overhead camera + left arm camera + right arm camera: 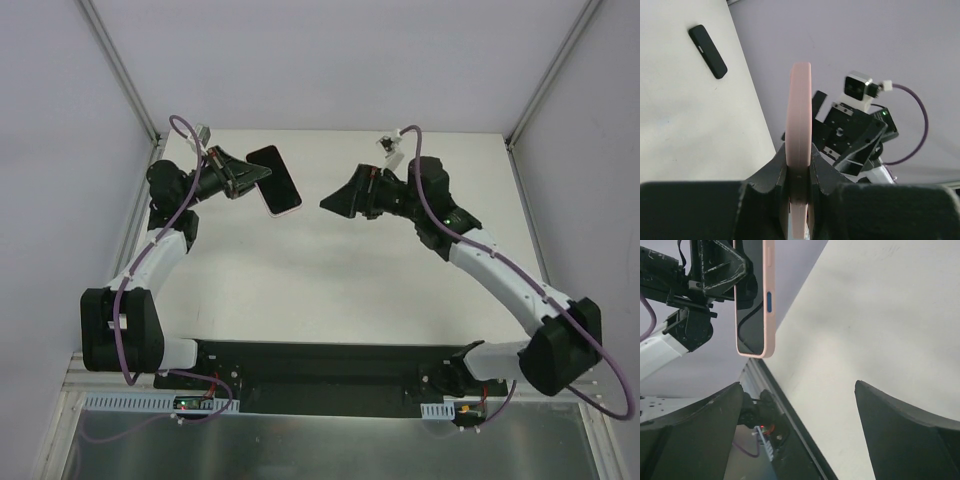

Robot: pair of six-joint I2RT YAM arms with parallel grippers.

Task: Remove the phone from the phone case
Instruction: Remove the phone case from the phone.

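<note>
White table (330,270); left gripper (256,177) pinches phone case (800,115), phone (751,325) seemingly inside.

Right wrist view's top edge cuts off the phone case (769,330).

White table (340,290) — one slim black oblong object (707,51) lies flat on it, near its edge.

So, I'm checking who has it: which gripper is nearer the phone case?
Left. The left gripper is shut on the phone case; the right gripper hangs open, apart from it.
</note>
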